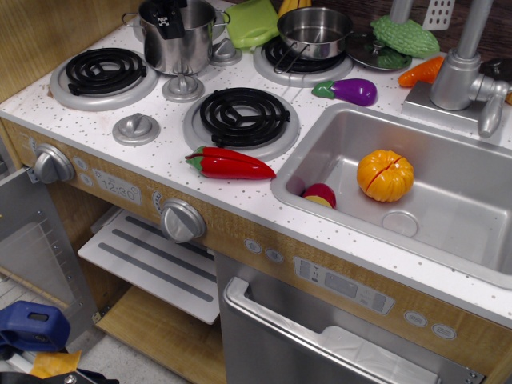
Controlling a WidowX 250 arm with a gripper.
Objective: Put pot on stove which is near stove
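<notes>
Hand (pixel 169 22) at pot's front rim, behind front-left stove (pixel 105 73)

Gripper (pixel 170 18): black blocky body, small white markings, mostly cropped at top edge

The pot (pixel 178 42) is set at the back of the counter, behind and between the left stove (pixel 104 76) and the front stove (pixel 242 118), with the gripper (pixel 166 18) placed at its front rim. To its right a pan (pixel 314 32) is seated on the rear burner (pixel 298 62), and an eggplant (pixel 349 90) is laid in front of that. A pepper (pixel 230 164) is placed before the front stove, and in the sink (pixel 448 232) at the right a pumpkin (pixel 385 175) is held.
</notes>
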